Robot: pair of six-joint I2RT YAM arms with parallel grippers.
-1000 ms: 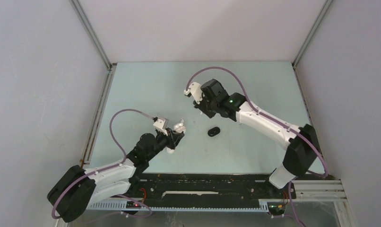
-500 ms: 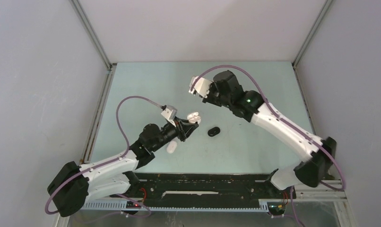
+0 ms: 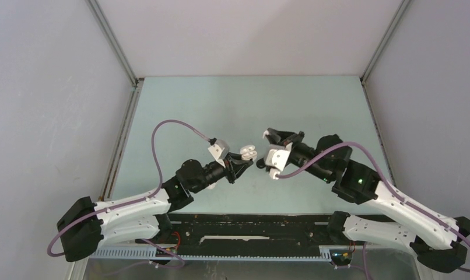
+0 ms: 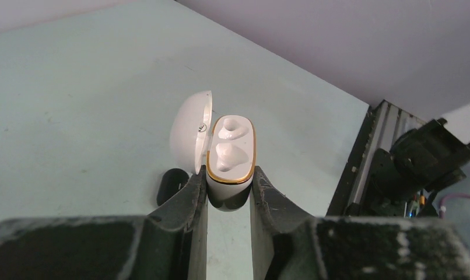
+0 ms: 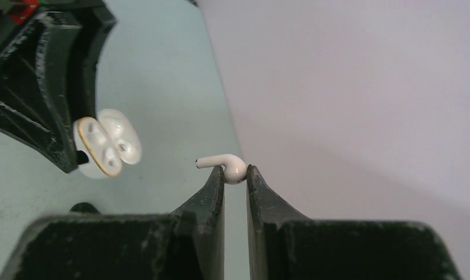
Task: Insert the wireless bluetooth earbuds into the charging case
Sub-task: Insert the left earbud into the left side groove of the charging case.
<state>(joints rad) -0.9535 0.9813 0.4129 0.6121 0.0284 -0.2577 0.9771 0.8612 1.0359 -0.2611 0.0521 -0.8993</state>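
Right gripper (image 5: 235,175) pinching white earbud (image 5: 228,165) at fingertips, mid-frame, stem pointing left. Left gripper (image 4: 228,185) clamping open white charging case (image 4: 231,153), frame centre, lid hinging left. In right wrist view, case sitting left of earbud, apart.

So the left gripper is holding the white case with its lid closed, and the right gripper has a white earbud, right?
Not quite: the lid is open, as the left wrist view shows. The left gripper does hold the white case, and the right gripper a white earbud.
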